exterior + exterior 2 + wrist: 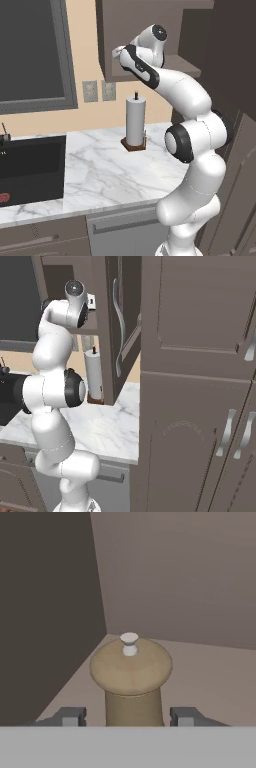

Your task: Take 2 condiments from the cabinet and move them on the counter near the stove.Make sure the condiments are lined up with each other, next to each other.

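Between the two dark fingertips at the bottom of the hand view stands the tan shaker (132,682), upright on the flat brown shelf of the cabinet (200,582), close to the corner where the shelf's dark side wall meets its back wall. It has a wide rounded cap with a small white knob on top and a narrower body below. The gripper (127,717) straddles that body with one fingertip on each side; a visible gap remains between each tip and the wood, so the jaws stand partly open and have hold of nothing.

From the left base view, the white arm reaches up from the lower right, its hand pushed into the open front of the dark wall cabinet (145,35). Below it, a tall white paper-towel roll (135,121) stands on a wooden base on the white marble counter (110,170), near the back wall. A black sink (32,167) is set into the marble at the left.
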Controlling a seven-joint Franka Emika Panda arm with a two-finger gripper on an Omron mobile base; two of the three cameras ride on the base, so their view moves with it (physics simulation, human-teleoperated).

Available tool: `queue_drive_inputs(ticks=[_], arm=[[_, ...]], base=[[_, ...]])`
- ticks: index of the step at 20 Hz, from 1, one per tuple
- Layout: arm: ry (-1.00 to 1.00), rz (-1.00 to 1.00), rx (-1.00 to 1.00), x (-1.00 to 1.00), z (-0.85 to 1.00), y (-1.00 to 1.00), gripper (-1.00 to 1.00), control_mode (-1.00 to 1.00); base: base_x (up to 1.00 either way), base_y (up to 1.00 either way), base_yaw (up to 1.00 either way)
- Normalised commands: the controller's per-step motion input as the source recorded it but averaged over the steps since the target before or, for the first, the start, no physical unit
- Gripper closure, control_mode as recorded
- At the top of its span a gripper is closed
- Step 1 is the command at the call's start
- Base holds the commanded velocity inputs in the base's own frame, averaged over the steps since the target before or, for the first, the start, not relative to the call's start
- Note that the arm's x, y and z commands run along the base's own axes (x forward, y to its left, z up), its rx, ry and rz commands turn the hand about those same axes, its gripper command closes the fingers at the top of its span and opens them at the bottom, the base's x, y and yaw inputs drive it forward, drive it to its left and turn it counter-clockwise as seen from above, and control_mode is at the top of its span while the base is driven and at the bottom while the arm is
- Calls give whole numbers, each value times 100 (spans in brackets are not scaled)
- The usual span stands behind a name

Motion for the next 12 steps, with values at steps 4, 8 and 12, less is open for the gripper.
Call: queue_drive_inputs(ticks=[4, 8, 12], arm=[[0, 0, 0, 0, 0, 0, 100, -100], [0, 0, 0, -4, -2, 0, 100, -100], [-11, 0, 0, -53, -14, -3, 100, -100]], base=[[0, 0, 0], [0, 0, 0], [0, 0, 0]])
